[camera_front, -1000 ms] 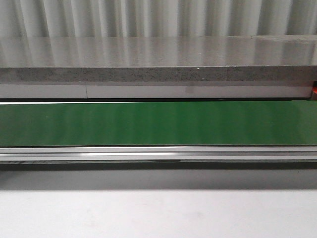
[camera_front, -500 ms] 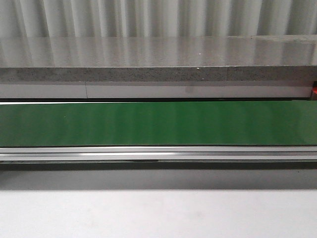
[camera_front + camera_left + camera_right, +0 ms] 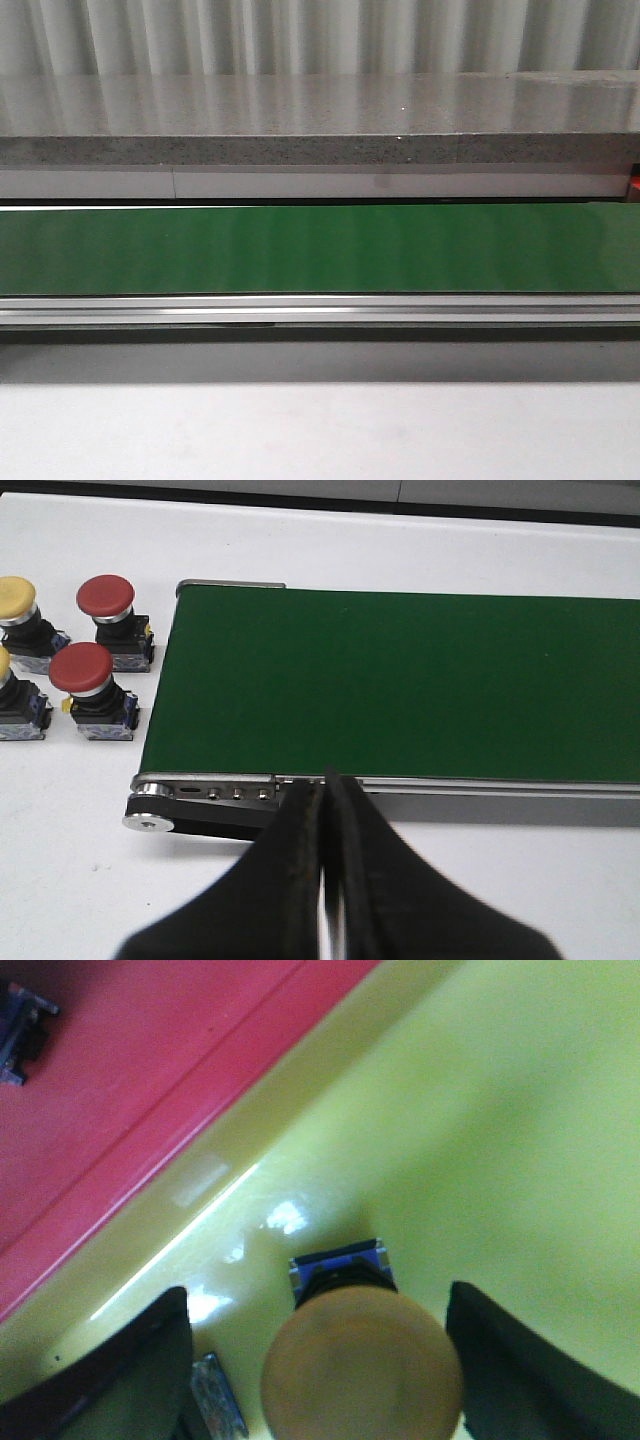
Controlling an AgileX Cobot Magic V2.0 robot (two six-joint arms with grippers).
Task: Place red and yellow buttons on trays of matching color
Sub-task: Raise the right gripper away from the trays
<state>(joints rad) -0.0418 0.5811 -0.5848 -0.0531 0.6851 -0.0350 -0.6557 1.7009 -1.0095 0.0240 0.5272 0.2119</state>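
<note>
In the left wrist view two red buttons (image 3: 105, 597) (image 3: 82, 668) and two yellow buttons (image 3: 15, 588) (image 3: 3, 670) stand on the white table beside the end of the green conveyor belt (image 3: 400, 680). My left gripper (image 3: 326, 780) is shut with nothing in it, near the belt's front rail and apart from the buttons. My right gripper (image 3: 320, 1360) is open over the yellow tray (image 3: 480, 1140). A yellow button (image 3: 360, 1370) stands between its fingers with a gap on the left side only. The red tray (image 3: 120, 1080) adjoins the yellow one. Neither gripper shows in the front view.
The green belt (image 3: 320, 248) with its metal rail spans the front view, a grey ledge behind it. A dark button base (image 3: 20, 1020) lies in the red tray. A blue-grey block (image 3: 222, 1400) lies in the yellow tray by one right finger.
In the front view a thin dark streak under the conveyor rail has shortened toward the left. Nothing else differs.
</note>
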